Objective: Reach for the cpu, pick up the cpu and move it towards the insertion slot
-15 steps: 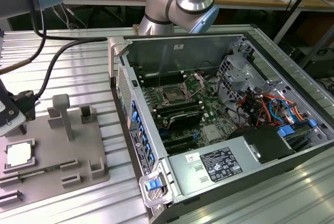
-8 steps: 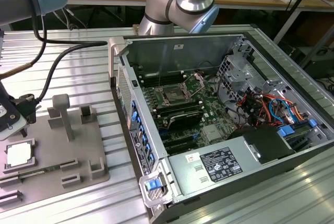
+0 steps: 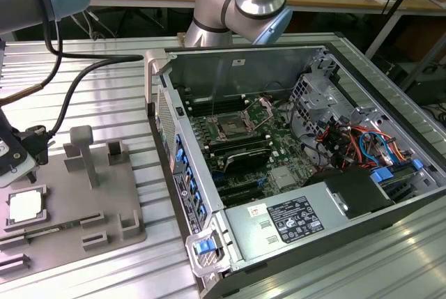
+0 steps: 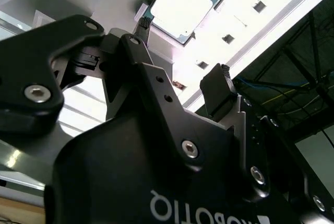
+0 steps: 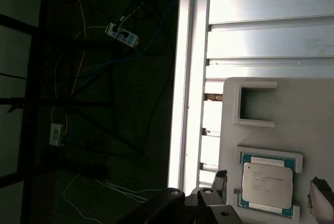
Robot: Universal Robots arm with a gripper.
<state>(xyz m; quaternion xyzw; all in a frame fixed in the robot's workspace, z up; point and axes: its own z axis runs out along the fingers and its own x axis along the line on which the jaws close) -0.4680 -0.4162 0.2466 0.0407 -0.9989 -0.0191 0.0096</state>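
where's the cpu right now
The cpu lies in a framed pocket of the grey tray at the exterior view's left, apart from the computer case. The open gripper hangs close to it.

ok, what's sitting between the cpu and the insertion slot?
In the exterior view, the grey tray's raised blocks, a strip of ribbed table, then the case's side wall stand between the cpu and the insertion slot.

Slatted table [image 3: 111, 111]; tray [image 3: 111, 189]; computer case [image 3: 237, 65]

One cpu [image 3: 25, 205], one insertion slot [image 3: 230, 129], one tray [image 3: 104, 201]
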